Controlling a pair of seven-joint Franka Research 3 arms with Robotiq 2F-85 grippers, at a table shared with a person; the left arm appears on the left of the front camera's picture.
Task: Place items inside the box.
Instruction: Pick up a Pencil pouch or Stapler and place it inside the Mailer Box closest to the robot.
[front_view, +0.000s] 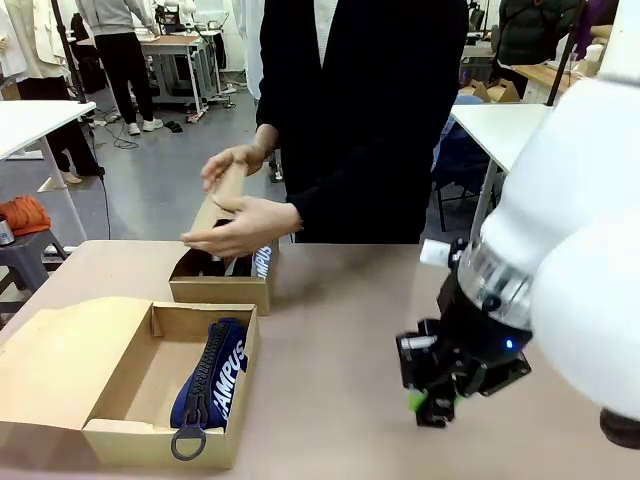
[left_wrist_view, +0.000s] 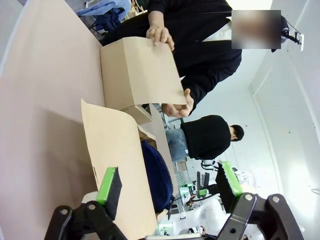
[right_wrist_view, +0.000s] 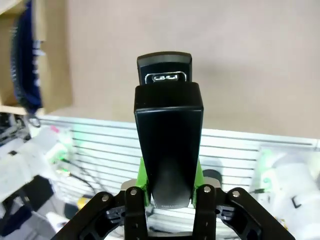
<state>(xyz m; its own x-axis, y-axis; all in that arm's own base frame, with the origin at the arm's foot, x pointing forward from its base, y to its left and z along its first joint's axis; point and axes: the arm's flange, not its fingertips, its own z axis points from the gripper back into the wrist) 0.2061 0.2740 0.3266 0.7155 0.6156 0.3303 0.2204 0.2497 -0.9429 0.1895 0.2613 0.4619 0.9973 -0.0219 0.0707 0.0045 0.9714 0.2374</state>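
Observation:
My right gripper (front_view: 436, 402) hangs above the table at the right, well clear of both boxes. In the right wrist view it (right_wrist_view: 170, 192) is shut on a slim black stapler (right_wrist_view: 167, 135), which sticks out forward between the green pads. An open cardboard box (front_view: 120, 435) at the near left holds a navy blue zippered pouch (front_view: 212, 373) with white lettering. Behind it is a second box (front_view: 222, 291) with another navy pouch (front_view: 262, 262); a person's hands (front_view: 243, 222) hold its lid. My left gripper (left_wrist_view: 167, 187) is open and holds nothing, facing the near box's lid (left_wrist_view: 117, 165).
The near box's lid (front_view: 60, 360) lies folded out to the left. Bare table (front_view: 330, 330) stretches between the boxes and my right gripper. The person stands at the far edge, arms over the far box.

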